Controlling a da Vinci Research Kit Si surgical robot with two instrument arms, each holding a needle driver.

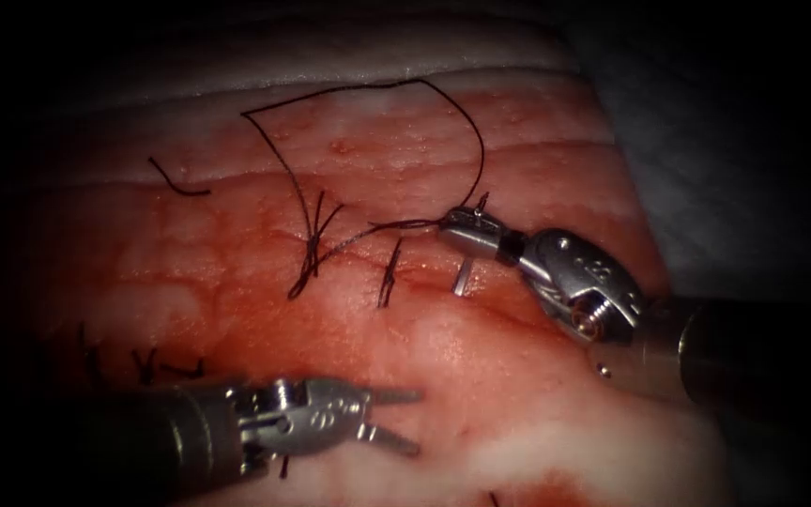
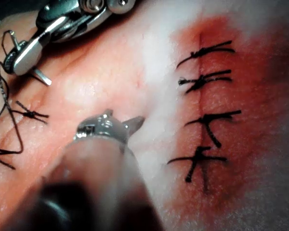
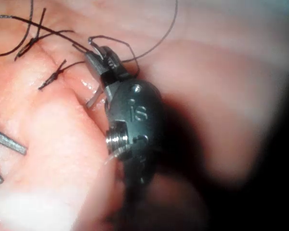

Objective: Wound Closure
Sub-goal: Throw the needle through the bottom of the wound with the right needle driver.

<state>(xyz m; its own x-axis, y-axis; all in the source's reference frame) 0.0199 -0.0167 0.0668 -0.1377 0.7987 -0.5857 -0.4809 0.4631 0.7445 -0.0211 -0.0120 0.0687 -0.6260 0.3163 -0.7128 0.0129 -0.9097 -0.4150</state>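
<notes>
My right tool (image 1: 448,225) comes in from the right and is shut on the needle (image 1: 462,279), gripping it mid-curve so it stands crosswise to the jaws. The needle's lower end points down at the cut line, just right of a tied stitch (image 1: 390,273); I cannot tell whether it enters the tissue (image 1: 537,422). From its upper end the thread (image 1: 424,83) arcs up, runs left and drops to a knot (image 1: 313,246). The right wrist view has the right tool (image 3: 97,55) and needle (image 3: 92,98) up close. My left tool (image 1: 417,422) lies low over the tissue, open and holding nothing.
A cut end of thread (image 1: 178,185) lies loose at the upper left. Several tied stitches (image 2: 204,79) close a second cut in a patch of red fluid beside my left tool (image 2: 123,118). The tissue's far edge (image 1: 481,70) meets dark cloth.
</notes>
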